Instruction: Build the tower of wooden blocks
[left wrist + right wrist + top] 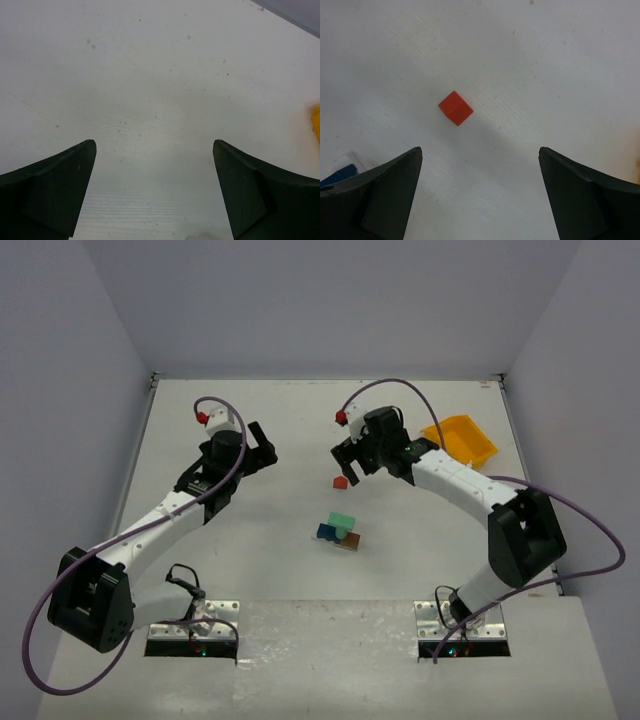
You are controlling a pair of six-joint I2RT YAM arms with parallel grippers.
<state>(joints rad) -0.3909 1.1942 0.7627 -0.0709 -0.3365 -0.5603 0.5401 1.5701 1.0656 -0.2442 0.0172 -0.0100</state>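
Blocks of painted wood form a small cluster just below the centre of the top view. A mint green block (343, 521) shows uppermost, with a blue block (326, 532) touching it at lower left and a brown block (349, 541) touching it at lower right. Whether the green one rests on the others or only against them, I cannot tell. A red block (340, 482) lies alone on the white table (290, 420), above the cluster in the frame and apart from it.

The right gripper (348, 462) hangs just above the red block in that view. In the right wrist view its jaws stand wide apart and hold nothing. The red block lies on bare table above the gap between the two dark fingers (385, 190), a little left of centre, touching neither. A bit of the blue block shows at the left edge of that view, partly hidden by the finger on that side.

The left gripper (262, 448) sits left of centre in the top view, well apart from every block. Its wrist view shows the jaws spread wide and empty, with only speckled table between them and a sliver of yellow at the right edge. A yellow bin (460, 440) stands at the upper right of the top view, beside the right arm.
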